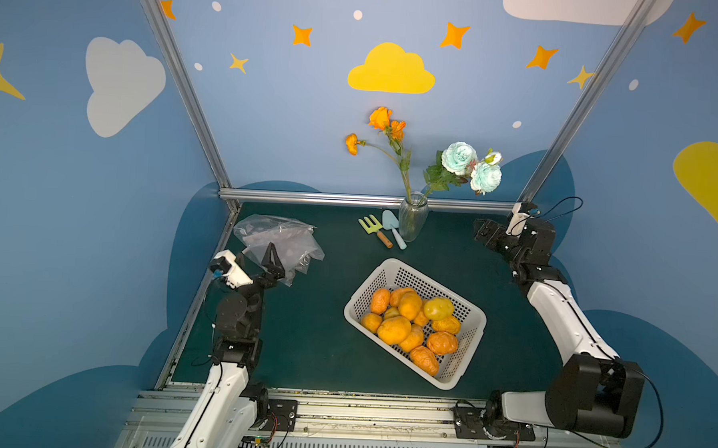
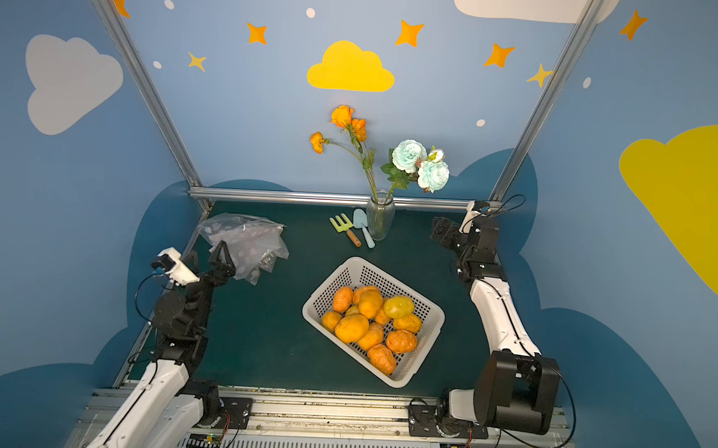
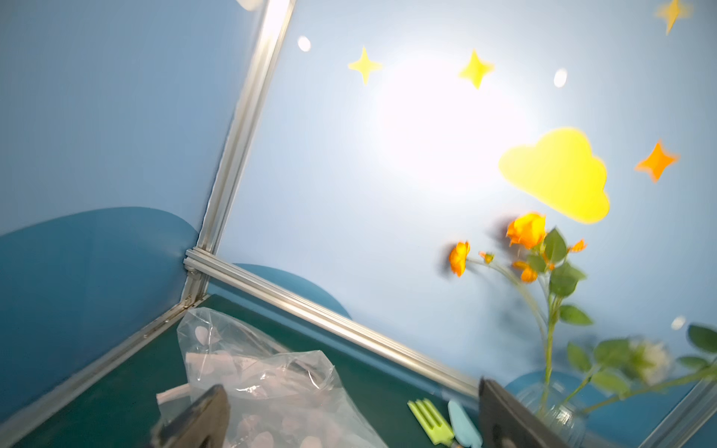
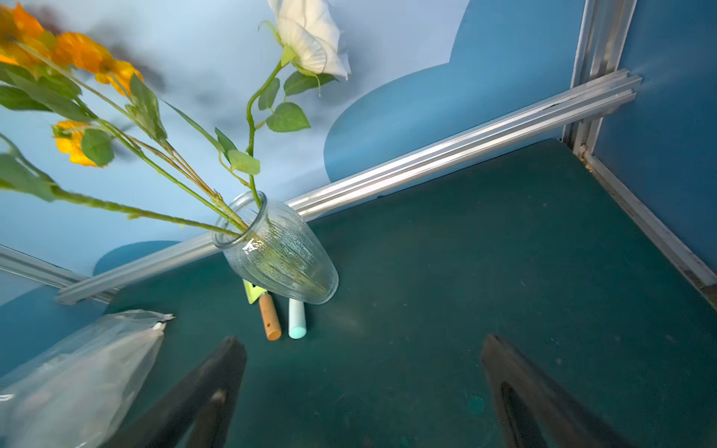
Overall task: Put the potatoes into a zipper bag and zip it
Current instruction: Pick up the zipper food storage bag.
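Observation:
Several orange and yellow potatoes [image 1: 411,323] [image 2: 369,321] lie heaped in a white perforated basket [image 1: 461,362] [image 2: 420,356] mid-table, in both top views. A crumpled clear zipper bag [image 1: 281,238] [image 2: 244,236] [image 3: 271,380] [image 4: 77,376] rests at the back left corner. My left gripper [image 1: 256,254] [image 2: 208,251] [image 3: 349,388] hovers at the bag's near edge, open, with nothing between its fingers. My right gripper [image 1: 478,230] [image 2: 435,228] [image 4: 361,341] is at the back right over bare mat, open and empty, pointing toward the vase.
A glass vase [image 1: 412,219] [image 4: 283,263] of orange and pale flowers stands at the back centre. A green toy fork [image 1: 373,230] and a blue trowel [image 1: 392,228] lie beside it. Aluminium rails [image 1: 350,199] edge the green mat.

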Controlling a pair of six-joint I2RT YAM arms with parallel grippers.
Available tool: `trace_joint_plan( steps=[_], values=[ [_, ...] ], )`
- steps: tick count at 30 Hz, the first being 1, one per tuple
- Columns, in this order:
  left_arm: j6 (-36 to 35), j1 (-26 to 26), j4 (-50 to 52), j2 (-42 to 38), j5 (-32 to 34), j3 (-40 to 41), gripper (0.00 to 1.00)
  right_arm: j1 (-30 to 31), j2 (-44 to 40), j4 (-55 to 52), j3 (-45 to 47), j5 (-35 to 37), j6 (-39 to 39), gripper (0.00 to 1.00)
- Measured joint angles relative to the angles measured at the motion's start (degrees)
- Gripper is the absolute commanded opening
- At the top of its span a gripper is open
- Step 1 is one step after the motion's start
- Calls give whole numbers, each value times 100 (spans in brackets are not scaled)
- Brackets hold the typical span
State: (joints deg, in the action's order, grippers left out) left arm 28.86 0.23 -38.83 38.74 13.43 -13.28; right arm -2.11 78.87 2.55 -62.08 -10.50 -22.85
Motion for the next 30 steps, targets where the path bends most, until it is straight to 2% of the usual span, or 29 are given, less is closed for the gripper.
trace_joint_plan(
  steps=[2, 4, 5, 7, 11, 16, 20, 26, 30],
  values=[
    [461, 221, 678, -59, -46, 68, 100, -74, 116, 26, -114, -142, -293, 98],
    [815, 330, 1703, -22, -61, -505, 100, -138, 317, 160, -273, -437, -476, 98],
    [929, 343, 1954, 31, -105, -841, 100, -157, 380, 267, -304, -540, -540, 98],
    [1193, 352, 2232, 144, -223, -1499, 92, -164, 470, 494, -328, -748, -734, 98],
    [1836, 352, 2793, 518, -385, -2175, 98, -173, 503, 640, -396, -1213, -870, 98],
    [2444, 352, 3956, 1687, -479, -2953, 98, -181, 507, 625, -455, -1274, -857, 98],
    [2931, 354, 4951, 2828, -463, -4028, 100, -129, 671, 319, -752, -1237, -682, 97],
    [3357, 396, 5377, 4155, -671, -4979, 100, 249, 1185, -334, -1567, -1095, -216, 97],
    [3482, 415, 5598, 4876, -968, -5357, 100, 496, 1318, -643, -1768, -990, 44, 97]
  ],
)
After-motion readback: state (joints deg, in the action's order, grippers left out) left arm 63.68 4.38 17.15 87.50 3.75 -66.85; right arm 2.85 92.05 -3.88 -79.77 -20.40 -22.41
